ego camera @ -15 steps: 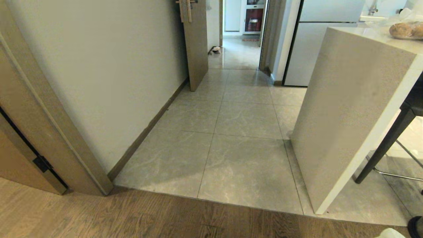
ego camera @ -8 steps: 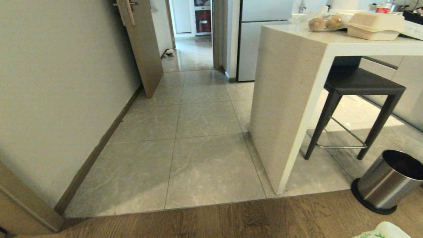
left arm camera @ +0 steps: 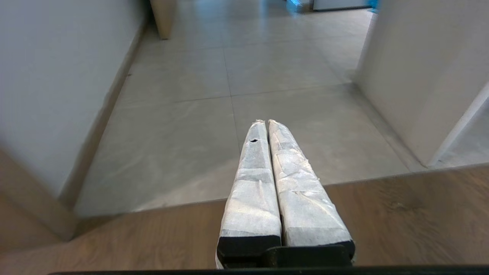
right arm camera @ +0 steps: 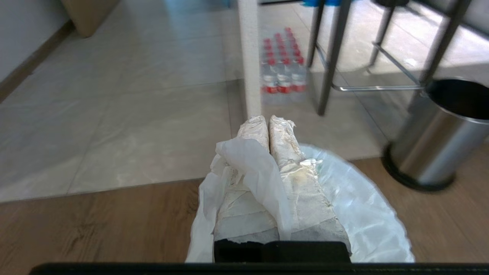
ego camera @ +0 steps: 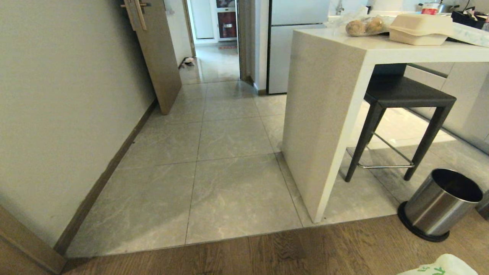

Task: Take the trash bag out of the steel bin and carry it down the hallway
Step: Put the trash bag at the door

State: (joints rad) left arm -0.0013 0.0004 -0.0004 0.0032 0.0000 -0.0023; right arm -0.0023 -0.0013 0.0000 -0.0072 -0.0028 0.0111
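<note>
Right fingers [right arm camera: 268, 122]: pressed together on a fold of the bag [right arm camera: 359, 214], whose white plastic drapes over one finger and spreads out below the gripper, above the wood floor.
Left fingers [left arm camera: 266, 124]: pressed together, holding nothing, pointing out over the edge where the wood floor meets the tiles.
Bag: out of the bin; in the head view only a white corner with green print [ego camera: 443, 267] shows at the bottom right edge, above the wood floor.
Bin [ego camera: 439, 204]: upright on the wood floor at its edge with the tiles, mouth open and dark inside, just beside the stool and ahead-right of the bag.
Hallway [ego camera: 229, 141]: grey marbled tiles running ahead between the white wall on the left and the bench's side panel on the right, to an open doorway at the far end.
Bench [ego camera: 324, 114]: pale stone, its end panel standing on the tiles; on top lie a bag of round buns [ego camera: 361, 26] and a beige lidded box [ego camera: 418, 29] near the front edge.
Stool [ego camera: 405, 103]: black, tucked under the bench.
Bottles [right arm camera: 282, 63]: a pack with red caps on the tiles under the bench.
Door [ego camera: 154, 53]: ajar at the left wall's far end.
</note>
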